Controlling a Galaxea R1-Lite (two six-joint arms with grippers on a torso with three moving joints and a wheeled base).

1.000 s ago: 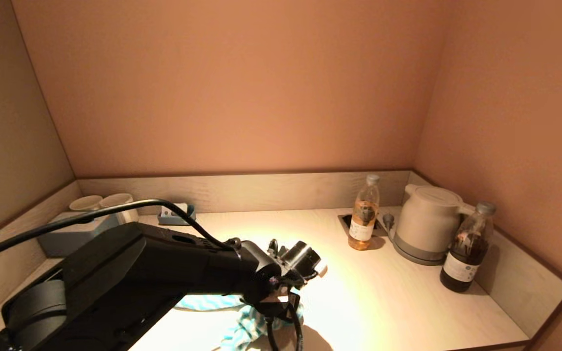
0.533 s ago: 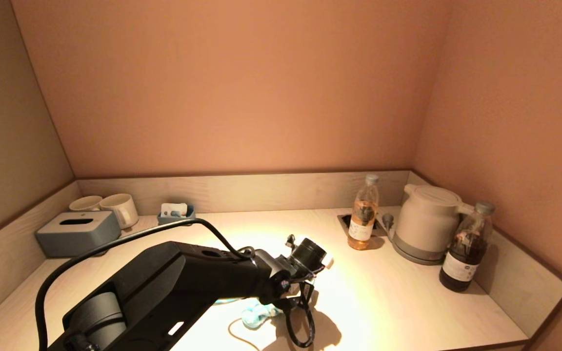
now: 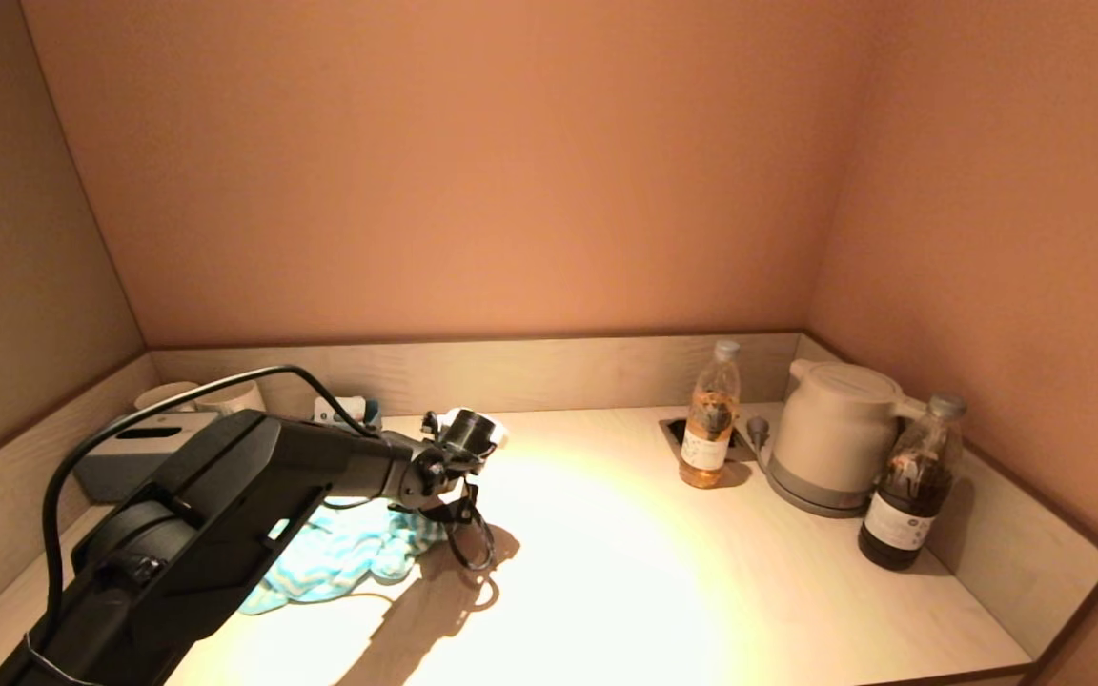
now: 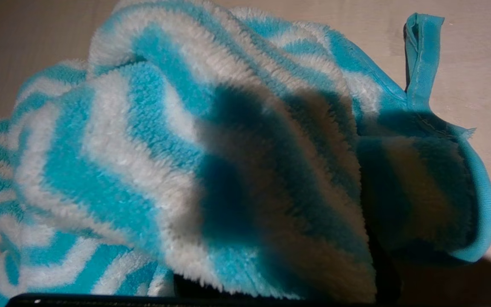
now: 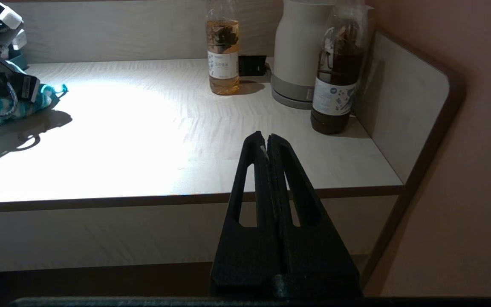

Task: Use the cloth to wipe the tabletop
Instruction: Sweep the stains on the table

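The blue-and-white striped cloth [image 3: 339,557] lies bunched on the pale wooden tabletop [image 3: 654,572], left of the middle. My left gripper [image 3: 413,522] presses down on its right end and is shut on the cloth, with the fingers hidden under the wrist. In the left wrist view the cloth [image 4: 186,149] fills nearly the whole picture and hides the fingers. The cloth also shows in the right wrist view [image 5: 36,100]. My right gripper [image 5: 267,138] is shut and empty, parked low in front of the table's front right edge.
A grey tissue box [image 3: 120,467] and cups [image 3: 168,393] stand at the back left, with a small blue tray [image 3: 349,412] beside them. An amber bottle [image 3: 711,419], a white kettle [image 3: 830,433] and a dark bottle [image 3: 911,486] stand at the right. Low walls ring the table.
My left gripper has swept the cloth from the front middle of the table to the left and farther back. The cloth has spread out behind it. The right arm has not moved.
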